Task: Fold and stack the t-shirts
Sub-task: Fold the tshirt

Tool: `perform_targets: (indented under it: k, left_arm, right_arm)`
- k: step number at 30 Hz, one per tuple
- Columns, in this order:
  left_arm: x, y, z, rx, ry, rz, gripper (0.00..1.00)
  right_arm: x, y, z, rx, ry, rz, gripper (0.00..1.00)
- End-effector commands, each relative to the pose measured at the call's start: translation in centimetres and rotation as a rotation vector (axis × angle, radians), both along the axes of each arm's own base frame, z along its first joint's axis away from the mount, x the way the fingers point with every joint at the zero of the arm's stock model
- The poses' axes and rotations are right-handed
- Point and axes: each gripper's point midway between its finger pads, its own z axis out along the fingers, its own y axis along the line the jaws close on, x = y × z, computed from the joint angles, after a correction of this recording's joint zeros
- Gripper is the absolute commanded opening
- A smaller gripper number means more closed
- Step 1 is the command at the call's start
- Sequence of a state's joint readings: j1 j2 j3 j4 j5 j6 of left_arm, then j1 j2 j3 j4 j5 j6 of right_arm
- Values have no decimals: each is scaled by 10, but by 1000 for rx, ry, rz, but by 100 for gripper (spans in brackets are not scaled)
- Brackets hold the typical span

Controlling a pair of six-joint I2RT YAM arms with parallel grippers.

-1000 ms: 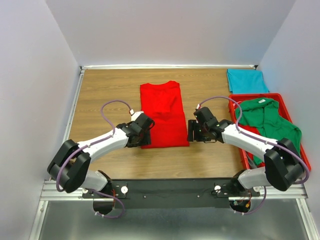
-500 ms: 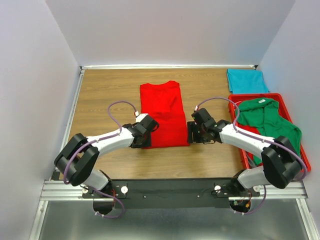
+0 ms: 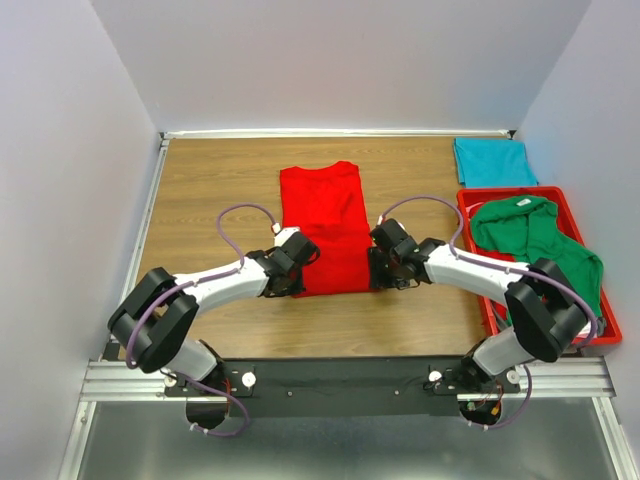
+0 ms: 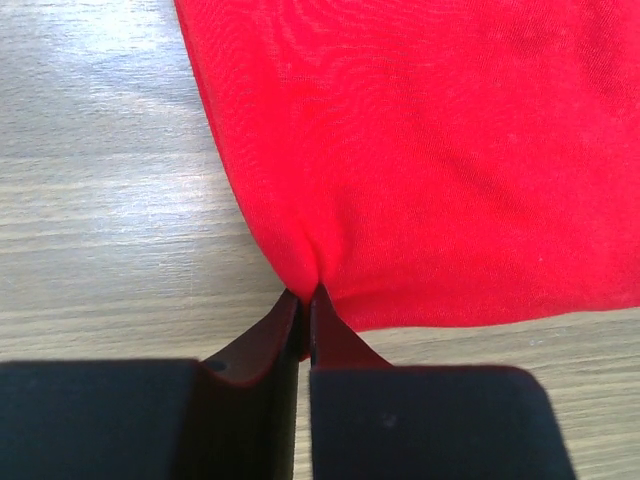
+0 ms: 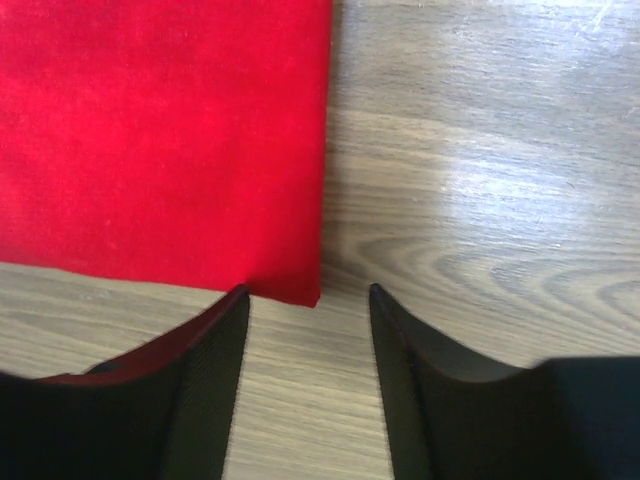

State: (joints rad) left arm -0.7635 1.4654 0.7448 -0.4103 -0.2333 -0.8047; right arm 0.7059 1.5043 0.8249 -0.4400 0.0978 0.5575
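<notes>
Top external view: both arms are angled inward from the near edge of the wooden surface (image 3: 210,190), and each is set at one near corner of the red t-shirt (image 3: 325,225).

Left gripper (image 3: 293,283) is placed at the near-left corner. In the left wrist view its jaws are clenched on the red t-shirt (image 4: 440,150). The fabric is gathered into a small pucker right at the left gripper (image 4: 305,300), and the rest of the cloth is spread flat beyond it.

Right gripper (image 3: 375,272) is placed at the near-right corner. In the right wrist view its jaws are released and spread wide. The corner of the red t-shirt (image 5: 160,130) is seen in the gap of the right gripper (image 5: 308,292), flat on the wood grain and not pinched. Contact between finger and cloth cannot be told.

The red t-shirt is laid mid-surface as a folded rectangle, long axis running near to far, with some wrinkles toward the far end.

To the right, a green t-shirt (image 3: 535,240) is heaped unfolded in the red tray (image 3: 480,192), with part of it draped toward the tray's near-right rim.

Farther back, a teal t-shirt (image 3: 492,162) is laid folded flat in the far right corner, just beyond the tray.
</notes>
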Motion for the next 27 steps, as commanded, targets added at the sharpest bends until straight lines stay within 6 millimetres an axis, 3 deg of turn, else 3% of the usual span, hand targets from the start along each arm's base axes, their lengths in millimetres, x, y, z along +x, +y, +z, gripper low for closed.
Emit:
perform_targets:
  k: [1, 14, 20, 27]
  left_arm:
    - [-23, 14, -18, 52, 80, -10, 8]
    - [-21, 7, -9, 0, 53, -27, 8]
    - [-21, 7, -5, -18, 37, -30, 8]
    - [-21, 4, 1, -42, 25, -37, 6]
  right_arm:
    - [9, 3, 2, -21, -23, -29, 55]
    - [-17, -13, -48, -135, 114, -60, 48]
    - [-34, -23, -64, -176, 189, -71, 37]
    - [-51, -37, -71, -206, 226, -91, 14]
